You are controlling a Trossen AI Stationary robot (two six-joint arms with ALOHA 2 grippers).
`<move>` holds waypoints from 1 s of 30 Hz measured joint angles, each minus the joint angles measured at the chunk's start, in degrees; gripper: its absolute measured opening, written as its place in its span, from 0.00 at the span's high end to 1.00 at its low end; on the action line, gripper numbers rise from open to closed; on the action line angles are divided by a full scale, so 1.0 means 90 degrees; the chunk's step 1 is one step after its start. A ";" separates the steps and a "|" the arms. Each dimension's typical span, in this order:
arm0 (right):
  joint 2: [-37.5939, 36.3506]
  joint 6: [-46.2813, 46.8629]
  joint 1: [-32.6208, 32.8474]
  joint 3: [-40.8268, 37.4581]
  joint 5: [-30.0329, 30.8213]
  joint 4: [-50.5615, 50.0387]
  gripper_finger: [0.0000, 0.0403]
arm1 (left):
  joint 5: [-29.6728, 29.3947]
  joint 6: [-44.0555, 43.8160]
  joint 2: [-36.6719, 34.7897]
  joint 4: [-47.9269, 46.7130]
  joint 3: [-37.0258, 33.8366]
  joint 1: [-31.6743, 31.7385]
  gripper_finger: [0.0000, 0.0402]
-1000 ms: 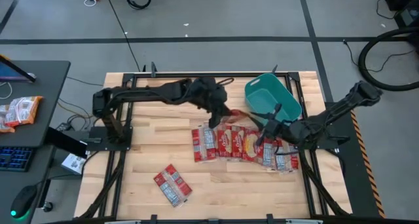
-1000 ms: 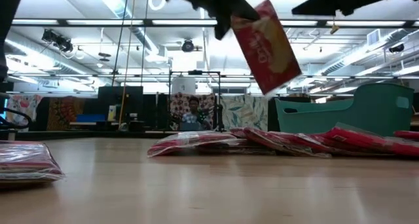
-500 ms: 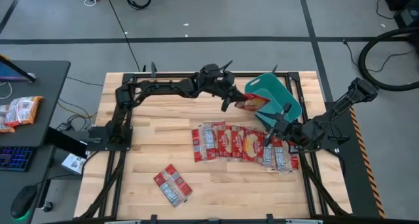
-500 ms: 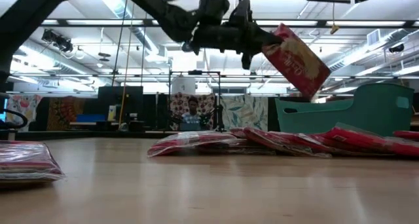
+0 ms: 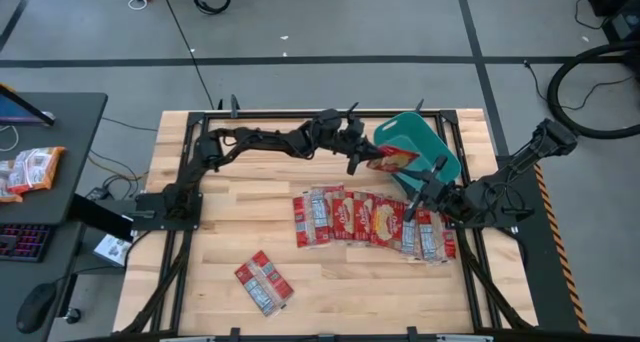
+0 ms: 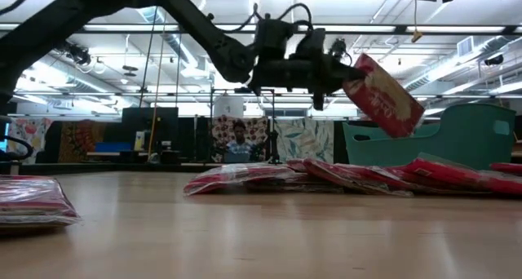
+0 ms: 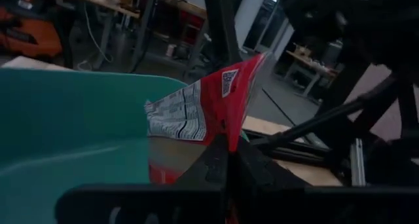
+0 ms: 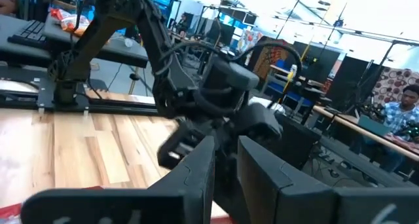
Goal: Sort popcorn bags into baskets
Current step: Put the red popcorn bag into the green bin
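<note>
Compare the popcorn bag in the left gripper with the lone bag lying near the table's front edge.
The held bag hangs tilted in the air, pinched by the shut left gripper at the teal basket; the lone bag lies flat on the table, untouched. The held bag is a little right of the middle, the lone bag near the front left. Both are red printed packets.

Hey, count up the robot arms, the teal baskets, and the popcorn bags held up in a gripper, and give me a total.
robot arms: 2, the left arm and the right arm
teal basket: 1
popcorn bag held up, in the left gripper: 1
total: 4
</note>
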 joint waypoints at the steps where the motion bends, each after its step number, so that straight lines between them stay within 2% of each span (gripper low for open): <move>1: 0.0000 0.0000 -0.0018 0.0000 -0.0001 0.0003 0.82 | 0.0038 -0.0123 0.0068 -0.0065 0.0146 0.0000 0.97; 4: 0.0000 0.0000 -0.0033 0.0000 0.0001 0.0007 0.82 | 0.0195 -0.0177 0.0242 -0.0644 0.0814 -0.0033 0.97; 8: 0.0002 -0.0135 -0.0031 -0.0002 0.0006 0.0196 0.82 | 0.0239 0.0285 0.0362 -0.1982 0.1659 -0.0117 0.97; 11: 0.0002 -0.0329 0.0004 -0.0002 0.0039 0.0349 0.82 | 0.0226 0.0477 0.0510 -0.2591 0.2071 -0.0158 0.97; 19: 0.0007 -0.0289 0.0036 -0.0002 -0.0002 0.0429 0.82 | 0.0166 0.0236 0.0868 -0.2683 0.2223 -0.0124 0.96; 23: 0.0010 -0.0287 0.0102 -0.0002 -0.0004 0.0429 0.82 | -0.0214 0.0543 0.0863 -0.2865 0.2220 -0.0145 0.88; 30: 0.0010 -0.0216 0.0209 -0.0002 -0.0017 0.0426 0.82 | -0.0751 0.0956 0.0858 -0.2964 0.2220 -0.0144 0.63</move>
